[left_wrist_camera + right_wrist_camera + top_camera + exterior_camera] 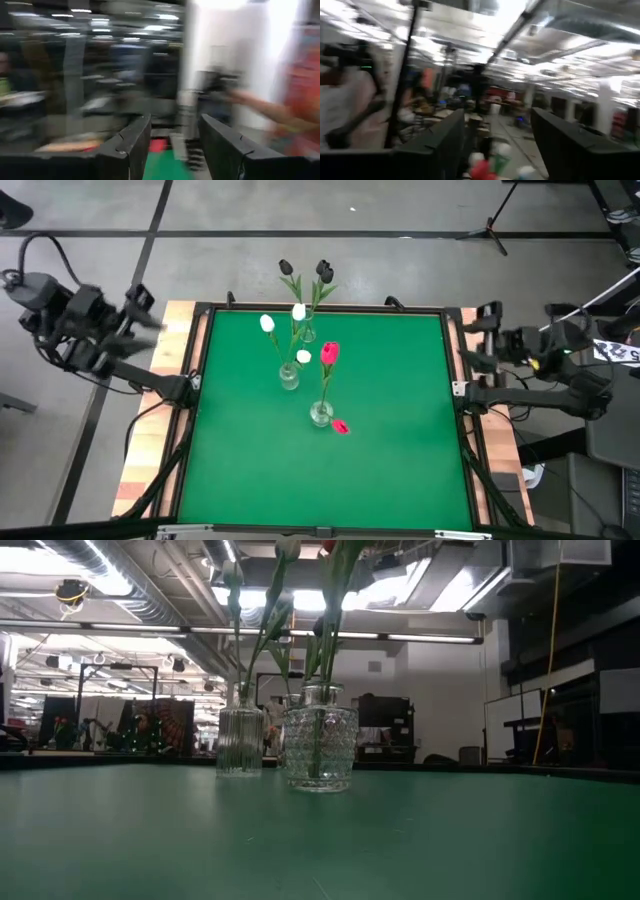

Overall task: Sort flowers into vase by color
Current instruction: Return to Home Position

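White tulips (267,323), pink-red tulips (330,352), black tulips (286,268) (green table (400,430)).

Readable text, labels, brands, numbers, signs: none in any view.
Item: white tag (617,352), off the table at 3 o'clock, beside the right arm (545,350). It carries dark printed marks, too small to read.
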Controlling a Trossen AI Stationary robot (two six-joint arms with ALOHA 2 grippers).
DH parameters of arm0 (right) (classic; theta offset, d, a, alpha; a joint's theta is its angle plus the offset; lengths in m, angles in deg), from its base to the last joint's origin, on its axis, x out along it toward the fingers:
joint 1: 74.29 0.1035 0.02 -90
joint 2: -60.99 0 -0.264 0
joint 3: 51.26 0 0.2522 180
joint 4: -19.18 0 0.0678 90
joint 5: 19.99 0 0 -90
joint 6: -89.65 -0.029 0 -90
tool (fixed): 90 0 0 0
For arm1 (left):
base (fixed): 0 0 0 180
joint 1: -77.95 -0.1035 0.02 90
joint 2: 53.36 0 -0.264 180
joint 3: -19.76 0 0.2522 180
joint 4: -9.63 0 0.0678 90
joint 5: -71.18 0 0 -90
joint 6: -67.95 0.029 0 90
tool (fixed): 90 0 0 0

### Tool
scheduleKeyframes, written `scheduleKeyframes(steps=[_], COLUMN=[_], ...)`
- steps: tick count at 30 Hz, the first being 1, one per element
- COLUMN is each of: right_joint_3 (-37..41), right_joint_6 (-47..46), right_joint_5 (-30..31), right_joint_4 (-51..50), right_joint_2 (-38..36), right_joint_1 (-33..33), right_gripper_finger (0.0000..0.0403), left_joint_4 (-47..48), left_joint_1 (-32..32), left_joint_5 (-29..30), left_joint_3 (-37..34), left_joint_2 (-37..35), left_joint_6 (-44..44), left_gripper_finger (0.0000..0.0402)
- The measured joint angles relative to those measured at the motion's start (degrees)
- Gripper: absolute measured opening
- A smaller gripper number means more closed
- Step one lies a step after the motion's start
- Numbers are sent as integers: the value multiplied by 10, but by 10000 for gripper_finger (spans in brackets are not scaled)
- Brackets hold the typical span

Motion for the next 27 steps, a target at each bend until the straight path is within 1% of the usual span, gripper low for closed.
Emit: scheduleKeyframes(steps=[1, 2, 3, 4, 6, 8, 14, 16, 18, 19, 21, 23, 25, 27], right_joint_3=[-7, -13, -15, -15, -10, -3, -1, 1, 1, 1, -1, 5, 11, 14], right_joint_6=[1, 2, 7, 31, 88, 80, 74, 66, 60, 61, 62, 70, 77, 80], right_joint_5=[-19, -23, -22, -24, -56, -76, -67, -42, -26, -35, -52, -52, -53, -76], right_joint_4=[-13, -18, -23, -29, -23, -33, -68, -103, -115, -126, -110, -129, -127, -123], right_joint_2=[-6, -13, -24, -36, -57, -83, -207, -237, -237, -237, -230, -237, -237, -237], right_joint_1=[0, 0, 0, 0, 0, 0, 0, 0, 0, 0, 1, 0, 0, 0], right_gripper_finger=[227, 227, 227, 227, 227, 227, 227, 227, 227, 227, 227, 227, 227, 227], left_joint_4=[4, 7, 8, 7, 5, -11, -107, -127, -132, -133, -135, -141, -138, -125], left_joint_1=[0, 0, 0, 0, 0, 0, 0, 0, 0, -1, 0, 0, 0, 0], left_joint_5=[44, 79, 101, 111, 110, 109, 106, 108, 108, 109, 116, 118, 120, 115], left_joint_3=[-5, -12, -24, -37, -66, -106, -226, -258, -287, -299, -319, -341, -341, -342], left_joint_2=[-5, -12, -20, -30, -53, -86, -222, -262, -297, -313, -344, -369, -365, -362], left_joint_6=[-3, -3, -3, -2, 0, -19, -64, -78, -91, -97, -110, -113, -113, -113], left_gripper_finger=[163, 163, 163, 163, 163, 163, 163, 163, 163, 163, 163, 163, 163, 163])
